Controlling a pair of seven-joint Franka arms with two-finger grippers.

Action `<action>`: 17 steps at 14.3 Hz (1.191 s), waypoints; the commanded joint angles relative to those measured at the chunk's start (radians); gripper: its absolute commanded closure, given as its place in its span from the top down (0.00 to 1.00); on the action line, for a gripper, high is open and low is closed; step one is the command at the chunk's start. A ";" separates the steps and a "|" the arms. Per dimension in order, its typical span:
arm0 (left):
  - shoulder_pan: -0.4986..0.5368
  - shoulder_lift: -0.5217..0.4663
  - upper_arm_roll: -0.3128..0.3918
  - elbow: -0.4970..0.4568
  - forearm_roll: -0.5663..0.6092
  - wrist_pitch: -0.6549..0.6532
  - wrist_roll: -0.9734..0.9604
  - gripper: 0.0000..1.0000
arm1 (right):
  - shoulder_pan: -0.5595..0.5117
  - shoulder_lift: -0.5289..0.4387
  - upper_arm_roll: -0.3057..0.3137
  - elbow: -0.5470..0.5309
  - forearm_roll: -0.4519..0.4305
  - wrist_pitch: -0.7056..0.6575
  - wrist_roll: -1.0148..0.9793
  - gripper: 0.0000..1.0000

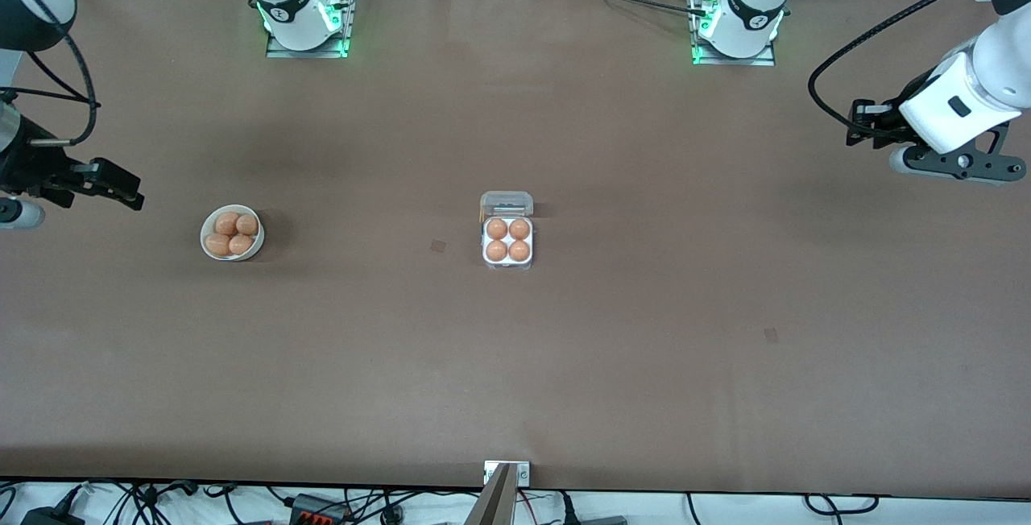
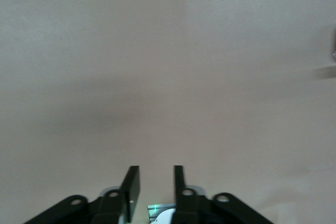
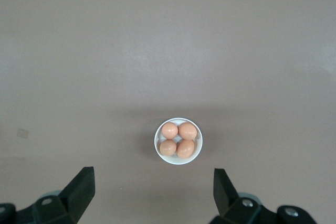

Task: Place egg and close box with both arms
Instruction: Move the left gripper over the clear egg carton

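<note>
The box [image 1: 507,261] is a small white egg carton in the middle of the table. Every cell holds a brown egg [image 1: 497,229]. Its clear lid [image 1: 507,204] stands open at the edge farther from the front camera. My left gripper [image 1: 854,120] hangs in the air over the left arm's end of the table, its fingers a little apart and empty; its wrist view [image 2: 156,170] shows only bare table. My right gripper [image 1: 135,198] is open wide and empty over the right arm's end; its wrist view [image 3: 153,174] shows the bowl.
A round white bowl [image 1: 211,252] with several brown eggs [image 1: 227,224] stands toward the right arm's end of the table, also in the right wrist view [image 3: 158,149]. A small dark mark [image 1: 437,246] lies on the brown table beside the box.
</note>
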 commanded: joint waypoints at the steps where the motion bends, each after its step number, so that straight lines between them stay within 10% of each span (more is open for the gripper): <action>1: -0.065 0.057 -0.050 0.040 0.007 -0.019 -0.009 0.01 | -0.017 -0.089 0.020 -0.102 -0.019 0.023 -0.013 1.00; 17: -0.564 0.356 -0.093 -0.060 -0.119 0.601 -0.679 0.01 | -0.024 -0.095 0.016 -0.107 -0.011 0.008 -0.019 1.00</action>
